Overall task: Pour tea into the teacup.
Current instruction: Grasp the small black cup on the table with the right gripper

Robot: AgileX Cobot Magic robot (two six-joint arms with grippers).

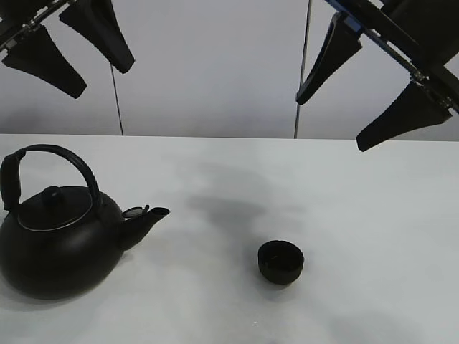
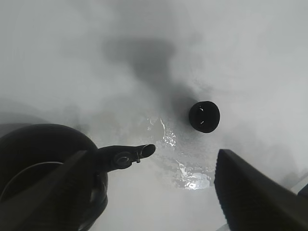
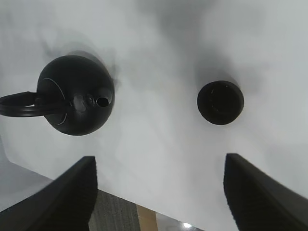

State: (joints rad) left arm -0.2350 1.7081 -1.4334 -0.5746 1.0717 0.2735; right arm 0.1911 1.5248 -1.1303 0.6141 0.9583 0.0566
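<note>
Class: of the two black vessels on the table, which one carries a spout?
The big kettle, which also has an arched handle and a lid. The small teacup is a low open bowl without any spout.

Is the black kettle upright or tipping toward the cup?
Upright. The round matte-black kettle sits flat on the white table, handle arched up, spout apart from the small black teacup.

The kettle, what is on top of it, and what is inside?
On the kettle sits a lid with a round knob, under the arched handle. The lid covers the inside, so its contents cannot be seen.
</note>
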